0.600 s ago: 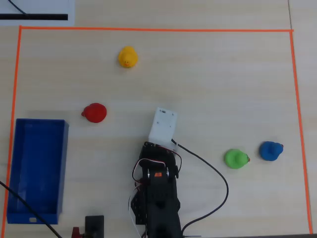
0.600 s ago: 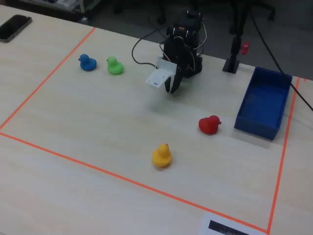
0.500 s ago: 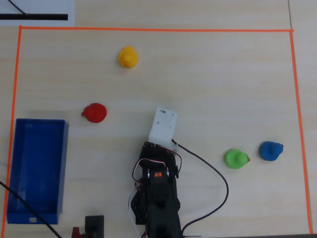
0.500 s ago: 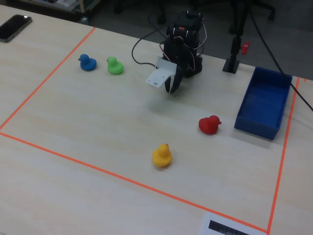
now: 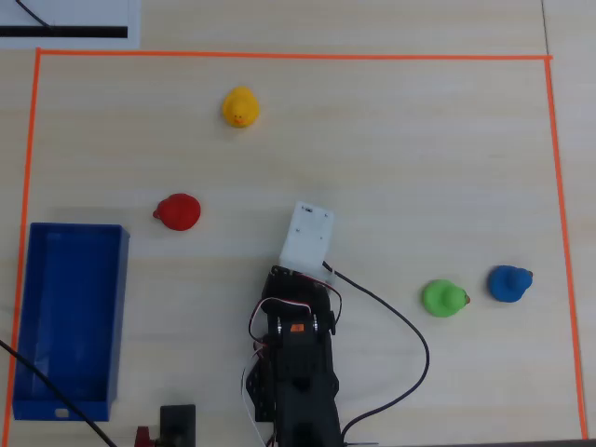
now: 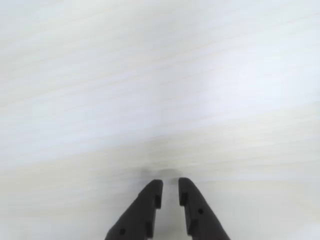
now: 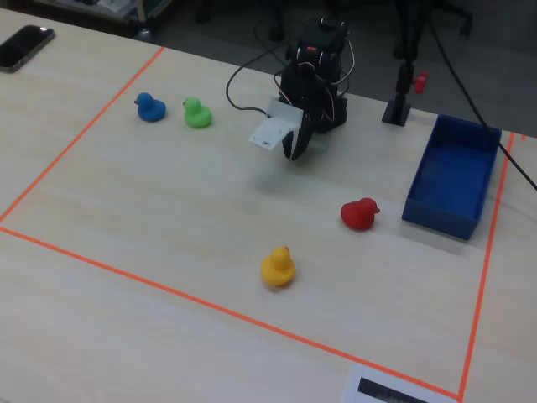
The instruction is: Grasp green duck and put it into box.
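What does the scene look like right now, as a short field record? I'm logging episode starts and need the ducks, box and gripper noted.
green duck: on the table, right of the arm in the overhead view, beside the blue duck, apart from it
box: blue, empty, at the left edge in the overhead view
gripper: above bare table, holding nothing, fingertips nearly together with a thin gap
red duck: nearest duck to the box
yellow duck: near the far orange tape line
task state: green duck not yet grasped

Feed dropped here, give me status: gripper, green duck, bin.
Gripper nearly shut, empty, above bare table. Small green rubber duck untouched beside blue duck. Long blue plastic bin empty. Nothing blocking.
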